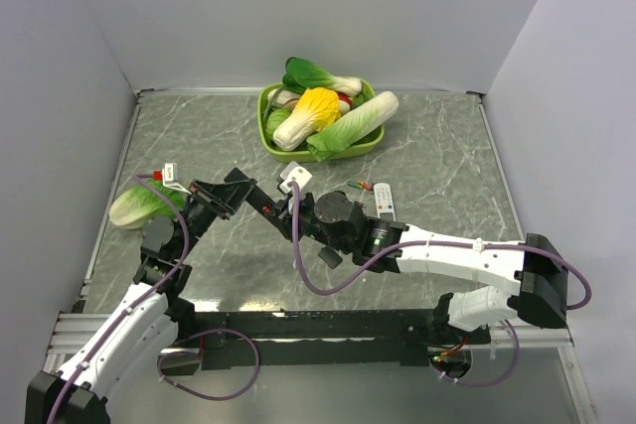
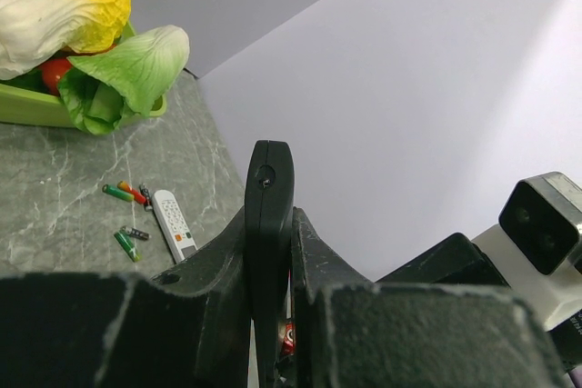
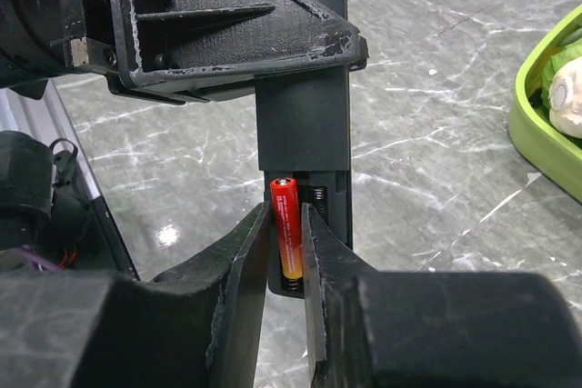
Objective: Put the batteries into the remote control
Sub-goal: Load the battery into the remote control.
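Remote control (image 2: 270, 179) held off table (image 1: 447, 146), near-left of green bowl (image 1: 264, 111), clamped in left gripper (image 2: 270, 233). Red battery (image 3: 285, 224) sits in battery bay (image 3: 320, 197), tight against one side wall. Right gripper (image 3: 286, 215) narrow, fingers (image 3: 245, 252) flanking battery; pinching or slack: cannot tell.

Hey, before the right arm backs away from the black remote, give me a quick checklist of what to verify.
1. Hold of the left gripper on the remote control: ok, clamped between its fingers.
2. The red battery lies in the open compartment: ok.
3. Battery pressed fully home: cannot tell from this angle.
4. The right gripper is free of the battery: cannot tell, its fingers hug both sides.
5. The spare batteries are on the table: ok, beside the white remote.
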Robot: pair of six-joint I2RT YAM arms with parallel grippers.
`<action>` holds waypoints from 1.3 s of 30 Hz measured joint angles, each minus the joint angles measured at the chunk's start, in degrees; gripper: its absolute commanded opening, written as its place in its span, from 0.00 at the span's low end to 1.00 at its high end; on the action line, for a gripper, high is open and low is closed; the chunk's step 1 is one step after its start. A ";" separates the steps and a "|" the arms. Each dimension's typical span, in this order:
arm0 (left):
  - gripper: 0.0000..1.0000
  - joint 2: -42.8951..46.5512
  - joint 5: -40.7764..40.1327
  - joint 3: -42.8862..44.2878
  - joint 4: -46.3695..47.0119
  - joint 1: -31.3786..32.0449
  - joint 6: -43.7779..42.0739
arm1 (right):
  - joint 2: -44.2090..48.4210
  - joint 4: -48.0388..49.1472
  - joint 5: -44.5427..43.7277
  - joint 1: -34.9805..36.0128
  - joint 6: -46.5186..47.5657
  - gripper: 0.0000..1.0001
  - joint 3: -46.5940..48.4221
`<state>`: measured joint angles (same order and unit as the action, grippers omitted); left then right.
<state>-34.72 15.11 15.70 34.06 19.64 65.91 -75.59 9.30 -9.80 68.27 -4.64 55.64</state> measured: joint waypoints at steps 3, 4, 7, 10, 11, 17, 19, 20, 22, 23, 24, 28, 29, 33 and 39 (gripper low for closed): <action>0.01 -0.04 0.00 0.00 0.20 0.00 0.02 | -0.04 0.00 0.00 0.00 -0.17 0.29 0.00; 0.01 -0.07 0.00 0.00 0.28 0.00 0.04 | -0.09 -0.02 0.00 0.00 -0.20 0.29 0.09; 0.01 -0.35 -0.04 0.00 0.70 0.00 0.37 | -0.20 -0.15 -0.04 0.00 -0.17 0.29 0.35; 0.01 -0.39 -0.07 -0.24 0.87 0.00 0.70 | -0.20 -0.33 -0.07 0.00 -0.20 0.31 0.35; 0.01 -0.39 -0.09 -0.33 0.90 0.00 0.83 | -0.20 -0.42 -0.07 0.00 -0.20 0.32 0.35; 0.01 -0.39 -0.20 -0.37 0.85 0.00 1.05 | -0.20 -0.52 -0.07 0.07 -0.24 0.36 0.35; 0.01 -0.39 -0.17 -0.37 0.85 0.00 1.05 | -0.20 -0.50 -0.07 0.13 -0.22 0.39 0.35; 0.01 -0.39 -0.17 -0.37 0.83 0.00 1.07 | -0.20 -0.50 -0.07 0.13 -0.22 0.40 0.35; 0.01 -0.42 -0.22 -0.37 0.85 0.00 1.05 | -0.20 -0.50 -0.04 0.11 -0.24 0.43 0.35; 0.01 -0.46 -0.22 -0.37 0.85 0.00 1.09 | -0.20 -0.50 -0.02 0.11 -0.22 0.43 0.35; 0.01 -0.52 -0.22 -0.37 0.85 0.00 1.07 | -0.20 -0.50 -0.02 0.15 -0.22 0.45 0.35; 0.01 -0.79 -0.22 -0.37 0.83 0.00 1.25 | -0.20 -0.68 0.11 0.24 -0.22 0.51 0.35; 0.01 -0.79 -0.22 -0.37 0.83 0.00 1.25 | -0.17 -0.72 0.24 0.28 -0.20 0.53 0.37; 0.01 -1.18 -0.07 -0.37 0.90 0.02 1.44 | -0.11 -1.25 0.33 0.48 0.00 0.60 0.42; 0.01 -1.31 -0.13 -0.37 0.87 0.02 1.44 | 0.17 -2.12 0.66 0.59 0.26 0.67 0.42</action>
<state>-36.03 14.98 15.33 34.94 19.66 67.35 -75.42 7.18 -9.15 68.86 -4.38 56.05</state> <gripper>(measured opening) 0.203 0.615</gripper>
